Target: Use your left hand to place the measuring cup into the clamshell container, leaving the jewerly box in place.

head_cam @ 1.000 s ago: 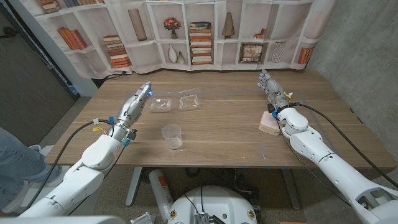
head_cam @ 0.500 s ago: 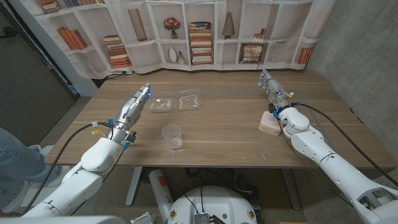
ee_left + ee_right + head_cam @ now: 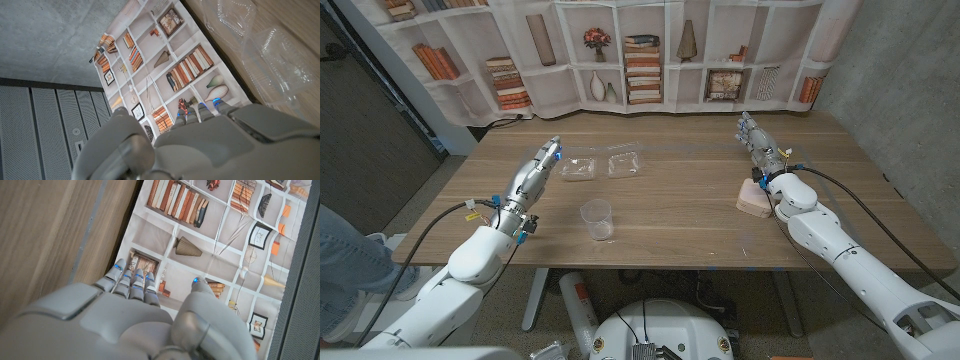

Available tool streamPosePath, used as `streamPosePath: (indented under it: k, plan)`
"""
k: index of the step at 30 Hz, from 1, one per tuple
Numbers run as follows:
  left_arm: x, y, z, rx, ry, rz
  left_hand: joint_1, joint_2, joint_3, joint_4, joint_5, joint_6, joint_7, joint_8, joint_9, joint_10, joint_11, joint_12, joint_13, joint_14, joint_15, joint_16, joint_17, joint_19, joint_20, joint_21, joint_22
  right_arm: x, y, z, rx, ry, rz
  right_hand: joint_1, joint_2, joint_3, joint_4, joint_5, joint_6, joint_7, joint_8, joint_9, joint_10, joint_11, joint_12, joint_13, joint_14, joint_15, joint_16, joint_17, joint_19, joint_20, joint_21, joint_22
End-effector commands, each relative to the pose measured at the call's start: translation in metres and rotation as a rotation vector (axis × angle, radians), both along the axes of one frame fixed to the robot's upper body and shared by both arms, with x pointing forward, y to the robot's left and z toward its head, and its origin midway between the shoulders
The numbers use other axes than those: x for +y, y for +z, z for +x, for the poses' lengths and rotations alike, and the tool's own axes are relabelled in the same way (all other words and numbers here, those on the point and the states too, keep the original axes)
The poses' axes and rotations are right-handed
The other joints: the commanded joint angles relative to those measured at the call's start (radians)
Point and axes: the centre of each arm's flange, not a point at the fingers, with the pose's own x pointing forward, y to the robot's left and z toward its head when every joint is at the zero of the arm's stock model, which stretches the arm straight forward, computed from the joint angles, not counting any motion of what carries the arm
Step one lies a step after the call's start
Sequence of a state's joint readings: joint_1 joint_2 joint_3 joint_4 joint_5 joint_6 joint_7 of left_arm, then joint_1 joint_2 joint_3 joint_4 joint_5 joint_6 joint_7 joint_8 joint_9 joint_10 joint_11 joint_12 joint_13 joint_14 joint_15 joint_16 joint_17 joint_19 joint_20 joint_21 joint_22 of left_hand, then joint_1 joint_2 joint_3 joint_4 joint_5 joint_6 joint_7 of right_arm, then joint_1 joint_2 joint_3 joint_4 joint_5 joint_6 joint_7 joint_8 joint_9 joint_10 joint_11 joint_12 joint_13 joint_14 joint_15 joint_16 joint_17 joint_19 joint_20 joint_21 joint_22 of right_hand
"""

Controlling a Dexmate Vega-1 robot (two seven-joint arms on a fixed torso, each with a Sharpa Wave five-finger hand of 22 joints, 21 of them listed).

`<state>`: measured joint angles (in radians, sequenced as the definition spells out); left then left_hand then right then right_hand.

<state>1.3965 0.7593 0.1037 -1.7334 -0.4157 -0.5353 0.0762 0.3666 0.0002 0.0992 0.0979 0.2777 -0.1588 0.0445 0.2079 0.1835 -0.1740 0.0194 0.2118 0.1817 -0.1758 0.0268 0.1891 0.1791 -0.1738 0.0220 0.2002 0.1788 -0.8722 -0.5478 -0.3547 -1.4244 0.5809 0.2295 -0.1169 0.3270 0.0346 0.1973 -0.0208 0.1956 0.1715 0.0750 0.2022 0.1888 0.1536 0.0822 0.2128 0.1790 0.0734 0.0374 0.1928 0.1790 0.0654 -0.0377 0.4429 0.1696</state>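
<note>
A clear measuring cup (image 3: 597, 219) stands upright near the table's front edge, a little left of the middle. The clear clamshell container (image 3: 603, 163) lies open farther back, its two halves side by side; it also shows in the left wrist view (image 3: 270, 55). My left hand (image 3: 537, 170) hovers left of the clamshell with fingers stretched out, holding nothing, well apart from the cup. A pink jewelry box (image 3: 753, 198) sits at the right side. My right hand (image 3: 757, 145) is just behind the box, fingers extended, empty.
A bookshelf-printed backdrop (image 3: 640, 50) runs behind the table's far edge. Bare wood (image 3: 690, 200) spans between the cup and the jewelry box. A person's leg in jeans (image 3: 340, 250) shows at the left edge.
My left hand has drawn slightly back toward me and to the left. The cup, clamshell, jewelry box and right hand have not moved.
</note>
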Motion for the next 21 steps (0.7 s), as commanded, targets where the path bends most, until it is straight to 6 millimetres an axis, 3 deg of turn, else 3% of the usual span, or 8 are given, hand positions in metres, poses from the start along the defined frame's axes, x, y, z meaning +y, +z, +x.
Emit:
streamPosePath:
  k: [1, 21]
  plan:
    - [-0.001, -0.008, -0.003, 0.001, -0.006, 0.006, 0.01, -0.001, 0.002, -0.008, 0.005, 0.003, -0.003, -0.002, 0.002, -0.009, -0.008, 0.0, 0.003, -0.054, -0.007, 0.002, 0.001, -0.118, 0.009, 0.006, 0.005, 0.002, -0.002, -0.002, -0.006, -0.003, 0.001, -0.004, 0.01, 0.004, -0.006, -0.004, 0.006, -0.001, -0.004, 0.001, 0.009, 0.0, -0.001, 0.005, 0.01, 0.001, -0.001, 0.005, 0.008, -0.006, -0.004, 0.005]
    - [0.005, -0.022, -0.016, 0.015, 0.03, 0.023, 0.015, -0.003, -0.001, -0.011, 0.005, 0.009, -0.006, -0.003, 0.002, -0.004, -0.01, 0.0, 0.003, -0.049, -0.01, 0.003, 0.001, -0.113, 0.015, 0.007, 0.005, 0.008, -0.004, -0.004, -0.007, 0.001, -0.002, -0.004, 0.011, 0.003, -0.008, -0.004, 0.006, -0.001, -0.005, 0.001, 0.012, 0.0, -0.001, 0.005, 0.011, 0.001, -0.001, 0.005, 0.011, -0.005, -0.012, 0.006]
